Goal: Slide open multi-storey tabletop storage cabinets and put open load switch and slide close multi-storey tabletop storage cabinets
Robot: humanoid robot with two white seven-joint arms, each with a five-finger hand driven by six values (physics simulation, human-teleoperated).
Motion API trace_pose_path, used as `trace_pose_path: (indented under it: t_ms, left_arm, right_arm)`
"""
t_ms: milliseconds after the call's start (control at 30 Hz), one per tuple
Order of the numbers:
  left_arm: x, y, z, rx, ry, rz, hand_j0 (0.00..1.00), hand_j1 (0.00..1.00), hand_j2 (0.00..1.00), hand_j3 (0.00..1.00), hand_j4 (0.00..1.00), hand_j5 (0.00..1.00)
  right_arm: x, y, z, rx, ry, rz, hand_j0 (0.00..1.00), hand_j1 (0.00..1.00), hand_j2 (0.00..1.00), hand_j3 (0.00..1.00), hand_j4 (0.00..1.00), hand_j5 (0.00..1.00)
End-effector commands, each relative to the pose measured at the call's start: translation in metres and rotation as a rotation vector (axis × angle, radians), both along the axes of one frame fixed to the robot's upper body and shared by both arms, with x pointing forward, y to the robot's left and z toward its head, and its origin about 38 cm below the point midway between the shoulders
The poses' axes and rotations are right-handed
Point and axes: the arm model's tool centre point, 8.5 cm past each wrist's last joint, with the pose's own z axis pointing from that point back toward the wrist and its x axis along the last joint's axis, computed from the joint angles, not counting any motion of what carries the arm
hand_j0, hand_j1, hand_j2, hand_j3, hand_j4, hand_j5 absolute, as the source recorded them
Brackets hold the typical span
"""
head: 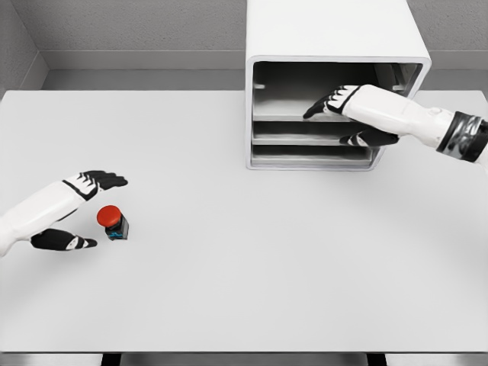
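- One white storage cabinet [335,34] stands at the far side of the white worktop [252,259], right of the middle, with its open front facing the camera.
- Inside the cabinet, three flat grey drawer trays [293,139] are stacked one above another; above the uppermost one there is a taller open space.
- One load switch [114,222] sits on the worktop at the near left, well apart from the cabinet.
- The switch has a red round cap on a small dark body with a bit of blue-green at its base. It stands roughly upright, with the cap tilted a little toward the upper left.
- Two robot hands show, one on each white arm.
- The left robot hand [76,210] lies just beside the switch on its left. Its fingers [107,180] reach out above the switch and its thumb [65,242] below it, spread apart, with the switch at the mouth of the gap between them. It holds nothing.
- The right robot hand [343,114] reaches into the cabinet's front from the right. Its dark fingers [324,105] are stretched over the top tray and the thumb [370,139] lies lower, at the level of the middle tray. The hand looks spread around the top tray's right part; whether it presses on it cannot be told.
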Motion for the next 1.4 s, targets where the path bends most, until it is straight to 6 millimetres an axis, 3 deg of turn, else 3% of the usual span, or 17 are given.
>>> trace_pose_path:
  t_ms: [0, 433, 700, 900, 1367]
  left_arm:
    - [0.0, -0.005, -0.004, -0.004, 0.013, -0.014, 1.0, 1.0, 1.0, 1.0, 1.0, 1.0]
    - [0.005, -0.009, -0.018, -0.008, 0.056, -0.023, 1.0, 1.0, 1.0, 1.0, 1.0, 1.0]
    - [0.007, -0.007, -0.015, 0.036, 0.066, -0.047, 1.0, 1.0, 1.0, 1.0, 1.0, 1.0]
    - [0.01, -0.002, -0.01, 0.071, 0.064, -0.057, 1.0, 1.0, 1.0, 1.0, 1.0, 1.0]
    - [0.017, 0.008, 0.007, 0.164, 0.058, -0.085, 1.0, 1.0, 1.0, 1.0, 1.0, 1.0]
  right_arm:
    - [0.003, 0.001, -0.004, 0.016, 0.012, -0.009, 0.8, 0.8, 0.8, 0.8, 0.8, 0.8]
    - [0.008, 0.018, -0.013, 0.046, 0.03, 0.006, 0.8, 0.8, 0.8, 0.8, 0.8, 0.8]
    - [0.017, 0.01, -0.011, 0.044, 0.029, -0.024, 0.81, 0.81, 0.81, 0.81, 0.81, 0.81]
    - [0.022, 0.011, -0.02, 0.048, 0.047, -0.041, 0.81, 0.81, 0.81, 0.81, 0.81, 0.81]
    - [0.017, 0.011, -0.03, -0.003, 0.06, -0.027, 0.81, 0.81, 0.81, 0.81, 0.81, 0.81]
